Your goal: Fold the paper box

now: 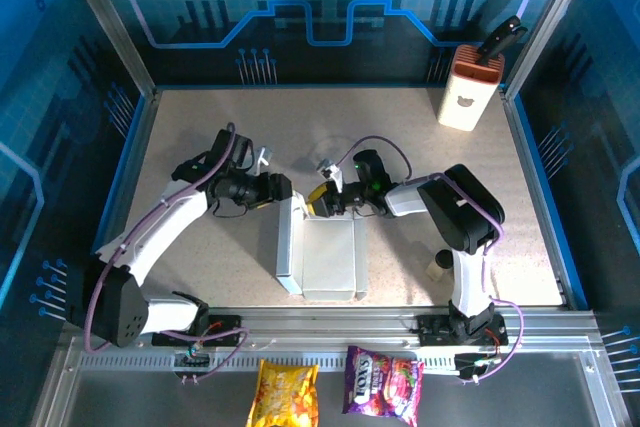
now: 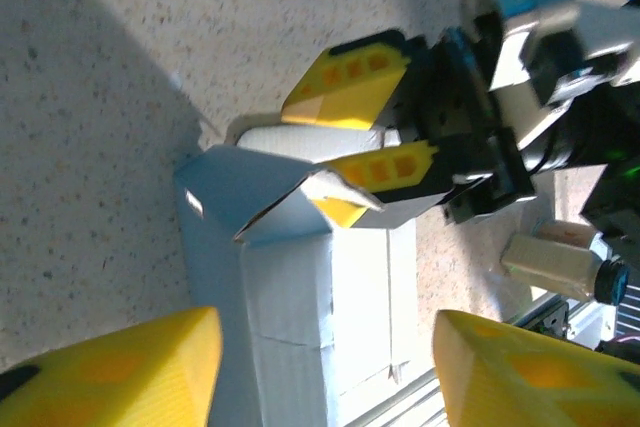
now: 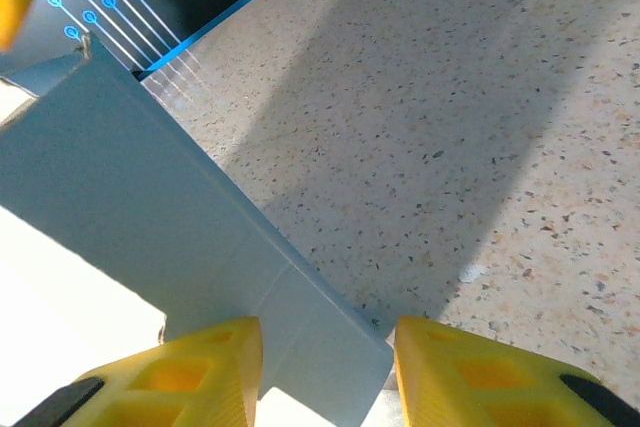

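Fingers [image 2: 130, 367] of the left gripper [image 2: 328, 347] are hovering spread, empty, over the paper box [image 2: 300, 287] by the table's [image 1: 450, 177] near edge; the part-open right gripper [image 2: 315, 137] is steadying, maybe pinching, its far flap.

The white-and-orange container [image 1: 468, 97] carries a bear-face mark [image 1: 463, 102]; purple bag [image 1: 384, 383] print is blurred.

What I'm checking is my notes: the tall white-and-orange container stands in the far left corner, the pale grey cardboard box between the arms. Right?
No: the top external view shows the tall white-and-orange container in the far right corner; the pale grey cardboard box is between the arms.
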